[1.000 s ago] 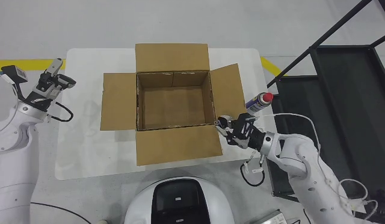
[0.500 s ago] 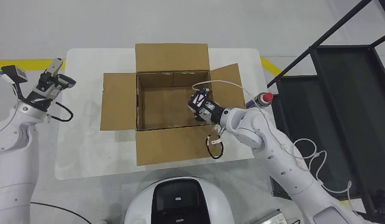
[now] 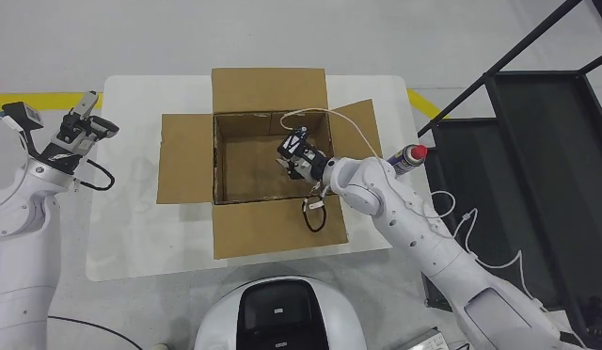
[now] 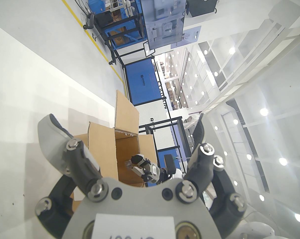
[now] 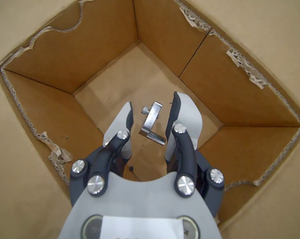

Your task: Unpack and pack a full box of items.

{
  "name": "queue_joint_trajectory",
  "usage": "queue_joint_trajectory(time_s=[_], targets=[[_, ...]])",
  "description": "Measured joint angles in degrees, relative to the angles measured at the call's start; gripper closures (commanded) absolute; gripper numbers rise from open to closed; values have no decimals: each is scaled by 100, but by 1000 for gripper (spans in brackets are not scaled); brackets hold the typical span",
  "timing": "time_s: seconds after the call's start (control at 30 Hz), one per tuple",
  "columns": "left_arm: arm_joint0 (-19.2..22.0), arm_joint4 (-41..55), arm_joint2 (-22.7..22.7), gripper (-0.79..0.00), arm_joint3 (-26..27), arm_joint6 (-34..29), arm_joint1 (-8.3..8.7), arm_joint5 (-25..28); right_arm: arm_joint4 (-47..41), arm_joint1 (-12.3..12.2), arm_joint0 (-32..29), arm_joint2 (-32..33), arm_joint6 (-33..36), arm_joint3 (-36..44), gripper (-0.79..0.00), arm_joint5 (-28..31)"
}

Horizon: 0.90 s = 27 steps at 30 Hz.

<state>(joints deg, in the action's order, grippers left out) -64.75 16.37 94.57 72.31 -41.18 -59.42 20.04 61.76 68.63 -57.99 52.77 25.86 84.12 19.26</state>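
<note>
While right end effector (image 5: 152, 99) hangs spread over box (image 5: 65, 58), metal bracket (image 5: 150, 121) inside, ungripped.

box (image 3: 252, 173): 1 (flaps open) | metal bracket (image 5: 151, 123): 1 | spray can (image 3: 406, 158): 1 | table (image 3: 132, 237): 1

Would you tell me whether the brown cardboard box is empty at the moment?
Not empty: inside the brown cardboard box, a small L-shaped metal bracket shows above its floor, between the open fingers of the right hand.
</note>
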Motion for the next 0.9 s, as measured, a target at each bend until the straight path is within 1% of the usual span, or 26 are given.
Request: queue_joint_trajectory(time_s=[0.07,0.13,0.23,0.37,0.4,0.53,0.63,0.7,0.8,0.9], targets=[[0,0,0,-785,0,0,0,0,63,-48,-126,130,-103,124,-785,169],[0,0,0,-785,0,0,0,0,132,-141,-393,387,-198,404,-785,394],[0,0,0,-785,0,0,0,0,314,-319,-969,908,-328,1014,-785,774],[0,0,0,-785,0,0,0,0,588,-569,-2010,1783,-722,2019,-785,1514],[0,0,0,-785,0,0,0,0,690,-635,-2359,2078,-889,2304,-785,1707],[0,0,0,-785,0,0,0,0,917,-789,-3434,3010,-1504,2969,-785,2165],[0,0,0,-785,0,0,0,0,1062,-862,-4118,3646,-1997,3122,-785,2461],[0,0,0,-785,0,0,0,0,1362,-900,-4518,4015,-2286,3105,-785,2568],[0,0,0,-785,0,0,0,0,1838,-935,-4959,4314,-2674,2961,-785,2693],[0,0,0,-785,0,0,0,0,2113,-960,-5203,4481,-2950,2655,-785,2758]])
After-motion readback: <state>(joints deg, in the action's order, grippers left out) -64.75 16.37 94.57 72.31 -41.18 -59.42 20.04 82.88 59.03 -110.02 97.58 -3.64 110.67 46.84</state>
